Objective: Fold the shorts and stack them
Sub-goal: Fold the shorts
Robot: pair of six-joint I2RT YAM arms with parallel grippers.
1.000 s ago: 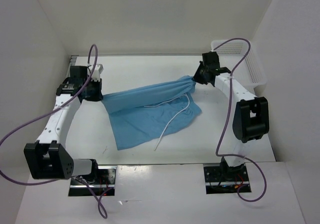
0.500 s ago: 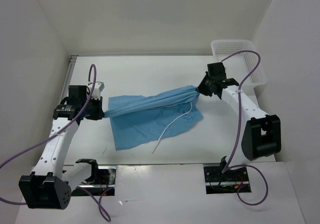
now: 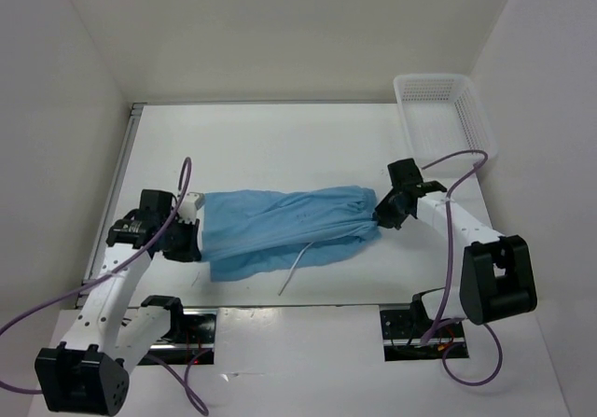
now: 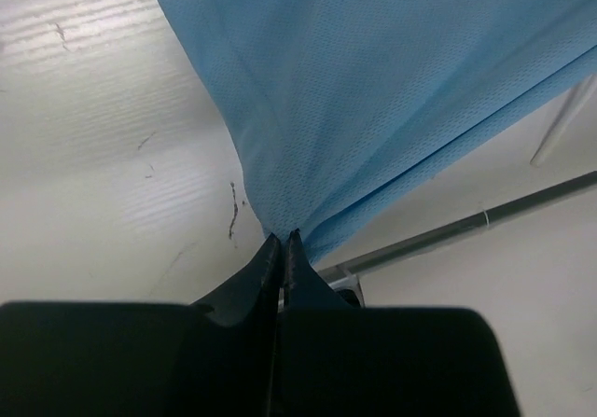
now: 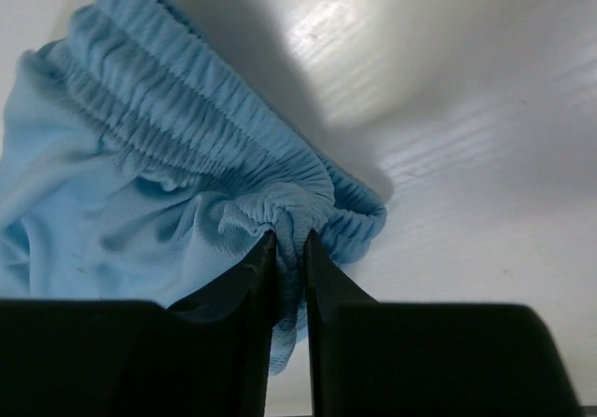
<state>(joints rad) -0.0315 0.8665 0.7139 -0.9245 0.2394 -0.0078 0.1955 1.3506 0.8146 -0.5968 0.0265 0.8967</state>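
Note:
The light blue shorts lie stretched left to right on the white table near its front edge. Their white drawstring trails out below the fabric. My left gripper is shut on the shorts' left end, the thin leg hem. My right gripper is shut on the gathered elastic waistband at the right end. Both hold the fabric low over the table.
A white plastic mesh basket stands at the back right corner. White walls close the table on the left, back and right. The table's front edge and a metal rail run just beside my left gripper.
Both grippers have come toward the front edge and down with the shorts held between them. The fabric, lifted and bunched before, is still held up between the grippers, being folded over toward the front.

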